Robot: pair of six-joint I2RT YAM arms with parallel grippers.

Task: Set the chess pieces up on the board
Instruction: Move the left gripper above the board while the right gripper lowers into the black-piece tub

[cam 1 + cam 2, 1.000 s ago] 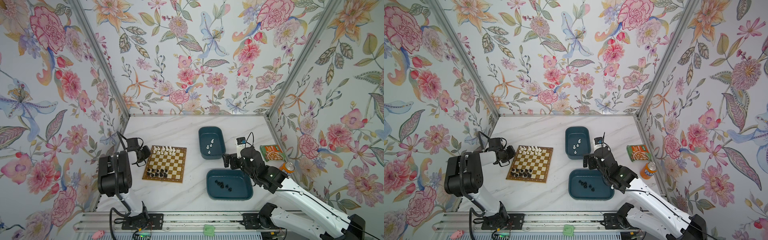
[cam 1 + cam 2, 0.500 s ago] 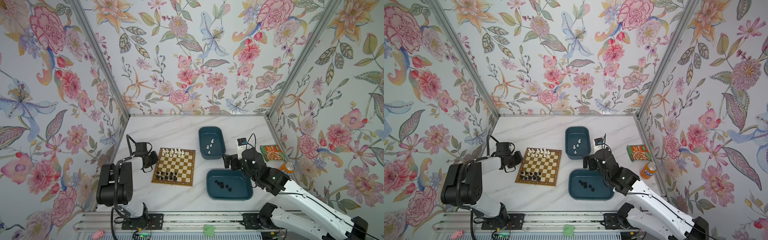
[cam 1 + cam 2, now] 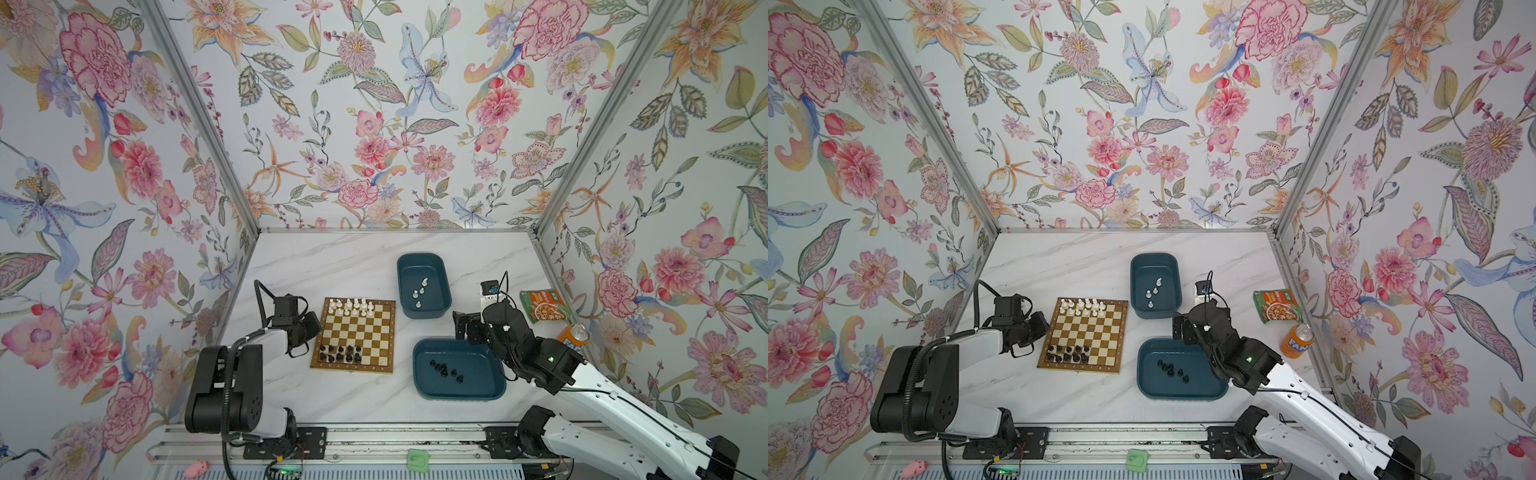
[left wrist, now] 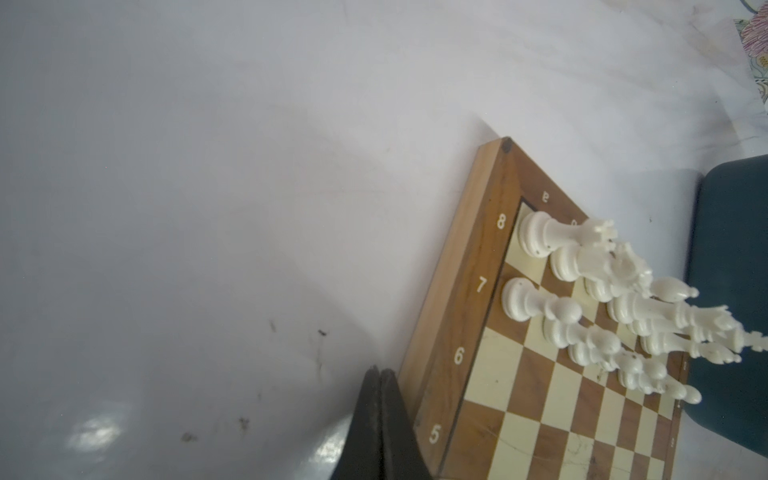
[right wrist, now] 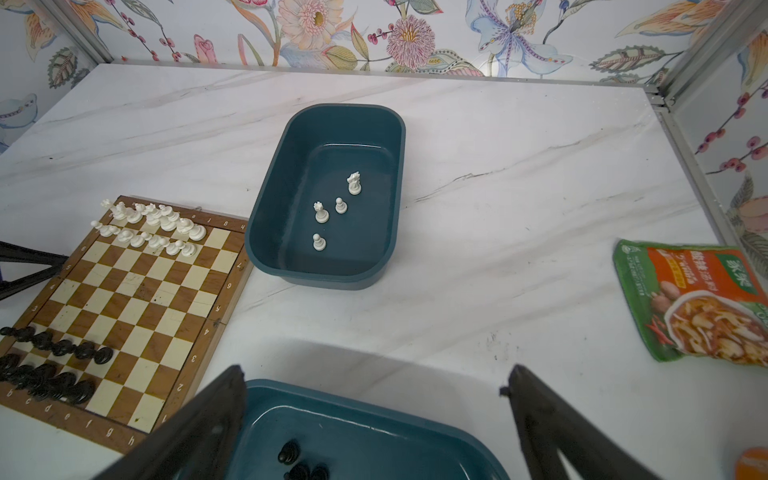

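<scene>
Left jaws together beside the left edge of the chessboard (image 3: 353, 332); right jaws apart above the far rim of the near tub (image 3: 453, 341). Next I must centre on one black piece (image 3: 443, 368).

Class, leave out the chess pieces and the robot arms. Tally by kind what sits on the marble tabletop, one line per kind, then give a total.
Teal tubs: 2 (far tub, near tub)
Chessboard: 1
Food packet: 1
Orange can: 1
Total: 5
</scene>
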